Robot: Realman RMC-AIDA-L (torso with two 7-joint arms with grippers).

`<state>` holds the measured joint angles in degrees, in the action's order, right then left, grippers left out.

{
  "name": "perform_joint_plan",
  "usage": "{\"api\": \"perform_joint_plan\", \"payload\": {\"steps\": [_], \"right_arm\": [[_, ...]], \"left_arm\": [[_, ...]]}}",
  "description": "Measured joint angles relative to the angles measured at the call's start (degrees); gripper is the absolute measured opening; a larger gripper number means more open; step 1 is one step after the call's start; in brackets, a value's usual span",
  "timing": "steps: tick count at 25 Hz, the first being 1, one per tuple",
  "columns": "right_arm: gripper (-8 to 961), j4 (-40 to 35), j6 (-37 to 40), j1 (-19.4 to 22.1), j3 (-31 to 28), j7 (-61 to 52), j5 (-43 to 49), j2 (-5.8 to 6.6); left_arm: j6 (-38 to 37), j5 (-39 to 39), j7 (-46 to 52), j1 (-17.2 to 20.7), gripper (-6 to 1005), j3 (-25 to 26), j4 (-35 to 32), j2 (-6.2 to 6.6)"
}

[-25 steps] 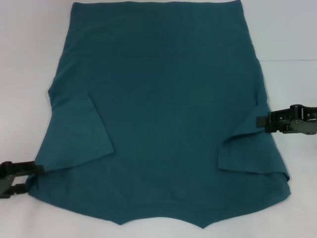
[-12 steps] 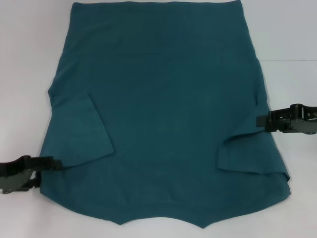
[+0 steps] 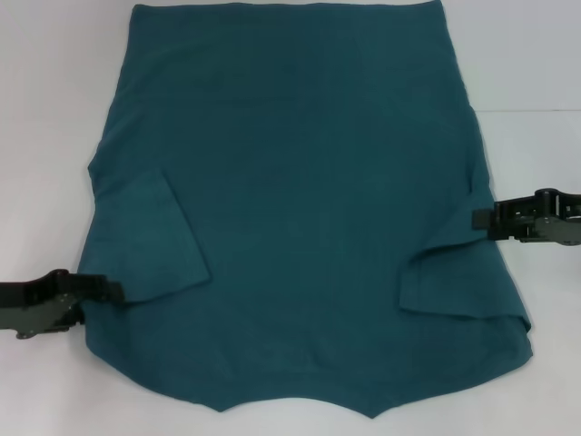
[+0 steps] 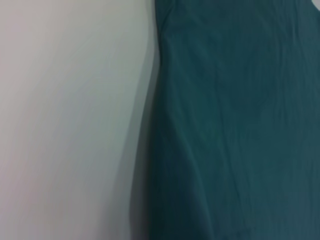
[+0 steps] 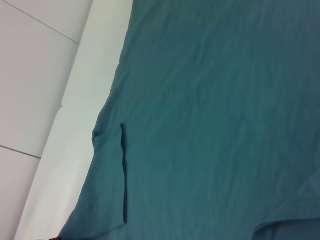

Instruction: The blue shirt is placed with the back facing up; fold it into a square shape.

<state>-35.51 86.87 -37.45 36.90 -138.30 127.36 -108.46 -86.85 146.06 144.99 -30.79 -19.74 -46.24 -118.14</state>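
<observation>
The shirt [image 3: 300, 218] is lying flat across most of the frame on the white table [image 3: 45, 136], both sleeves folded inward. My left gripper [image 3: 113, 291] is reaching over its lower-left edge; my right gripper [image 3: 477, 220] is hovering over its right edge. I cannot tell how far either is opening or gripping.

Table: a plain white table [image 3: 54, 136] fills the head view to every edge.
Seam: a thin line [image 3: 536, 111] crosses the white top on the right side.
Floor: pale tiles [image 5: 35, 75] with dark joints beside the table edge in the right wrist view.
Light: even, soft shadows.
</observation>
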Motion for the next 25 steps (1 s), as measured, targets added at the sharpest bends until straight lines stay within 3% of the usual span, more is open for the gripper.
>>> {"api": "perform_joint_plan", "payload": {"steps": [7,12,18,25], "right_arm": [[479,0.0,0.5,1.0,0.0,0.1,0.0,0.37],[479,0.0,1.2,1.3,0.0,0.3,0.2,0.56],[480,0.0,4.7,2.0,0.3,1.7,0.4,1.18],[481,-0.4,8.5,3.1,0.4,1.8,7.6,3.01]], "left_arm": [[0.0,-0.1,-0.7,0.0,515,0.0,-0.1,0.16],[-0.2,-0.3,-1.9,-0.1,273,0.0,-0.2,0.19],[-0.6,-0.4,-2.7,-0.1,53,0.2,-0.2,0.2],[-0.8,-0.9,-3.2,-0.1,26,0.7,-0.2,0.46]]}}
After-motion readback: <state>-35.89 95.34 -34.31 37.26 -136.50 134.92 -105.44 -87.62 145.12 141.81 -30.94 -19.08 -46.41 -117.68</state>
